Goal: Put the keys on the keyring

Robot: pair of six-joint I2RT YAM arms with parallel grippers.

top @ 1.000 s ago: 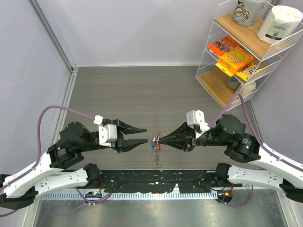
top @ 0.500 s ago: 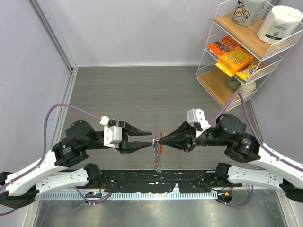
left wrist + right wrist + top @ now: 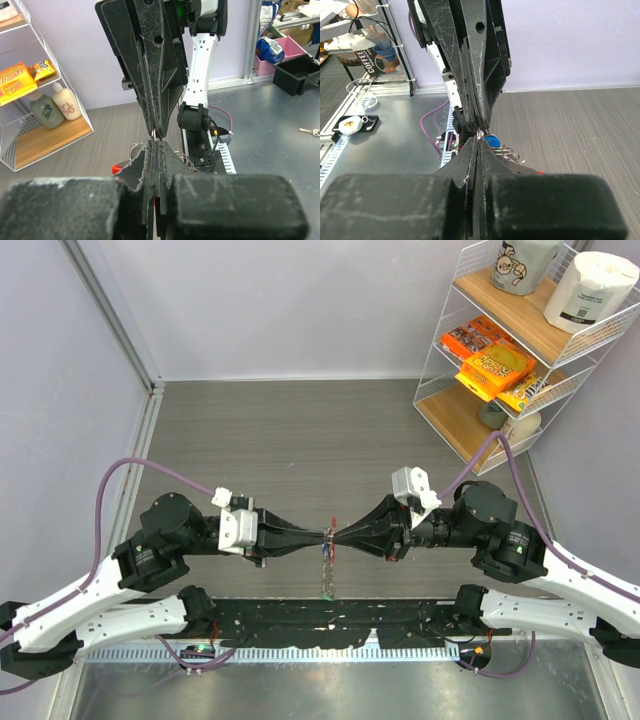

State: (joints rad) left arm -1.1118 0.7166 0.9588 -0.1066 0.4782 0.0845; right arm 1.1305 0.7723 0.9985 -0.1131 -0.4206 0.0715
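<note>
My left gripper and right gripper meet tip to tip above the near middle of the table, both shut. The keyring hangs between the tips: bits of its red clip show beside them, and its silvery chain dangles toward the table. The blue key hangs just below the tips and the green key at the chain's lower end. In the right wrist view the blue key head and a metal ring sit just beyond my fingertips. In the left wrist view the red clip pokes out left of my fingers.
A white wire shelf with orange snack boxes, a bottle and a paper roll stands at the back right. A black rail runs along the near edge between the arm bases. Grey walls close the left and back.
My left gripper has moved right to the keyring and shut, going from partly open to closed at the right gripper's tips. The right gripper has held the keyring nearly still.
</note>
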